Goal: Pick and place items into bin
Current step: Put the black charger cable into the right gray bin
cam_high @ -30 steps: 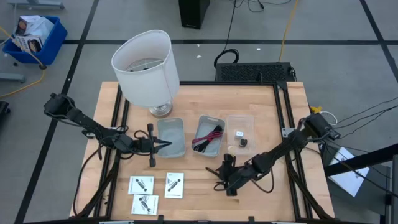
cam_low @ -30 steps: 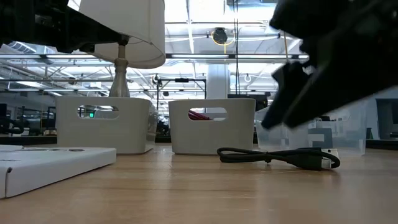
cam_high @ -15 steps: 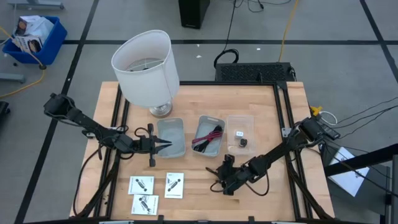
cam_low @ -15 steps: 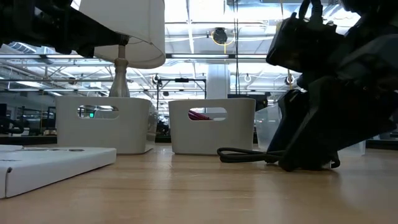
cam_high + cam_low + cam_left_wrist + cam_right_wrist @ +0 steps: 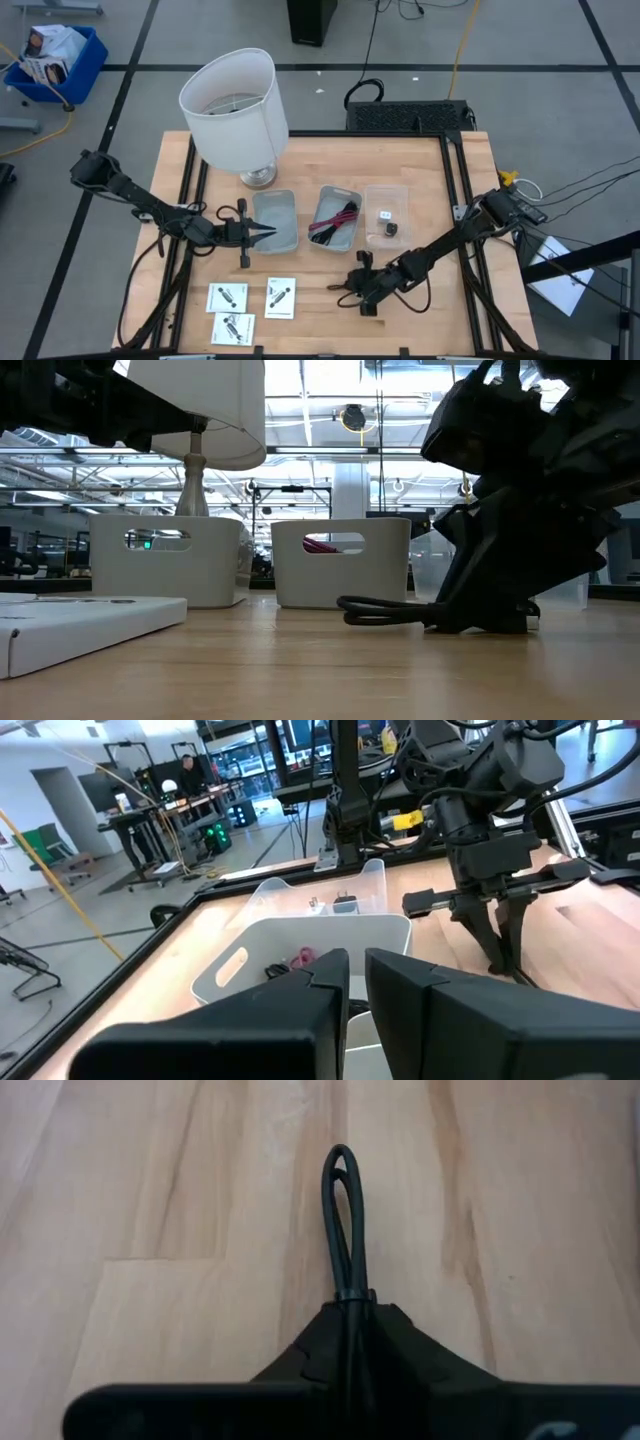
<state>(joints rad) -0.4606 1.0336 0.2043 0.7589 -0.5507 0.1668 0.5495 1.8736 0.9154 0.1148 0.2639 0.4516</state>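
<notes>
Wooden table point(image 5: 420, 170): magenta cables point(image 5: 335, 218) already lie in the middle bin point(image 5: 352, 194). Right gripper point(image 5: 352, 287) pinches a black cable point(image 5: 343, 1220) near the front edge; three packets point(image 5: 227, 297) remain. Left gripper point(image 5: 262, 232), jaws slightly open, waits at the left bin point(image 5: 276, 197).

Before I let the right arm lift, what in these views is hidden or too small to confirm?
- Right gripper: it is closed on the black cable, but its fingers cover the rest of the coil in the right wrist view.
- Packets: prints too small to read, high view.
- Clear bin: the small pieces in it are too small to identify.
</notes>
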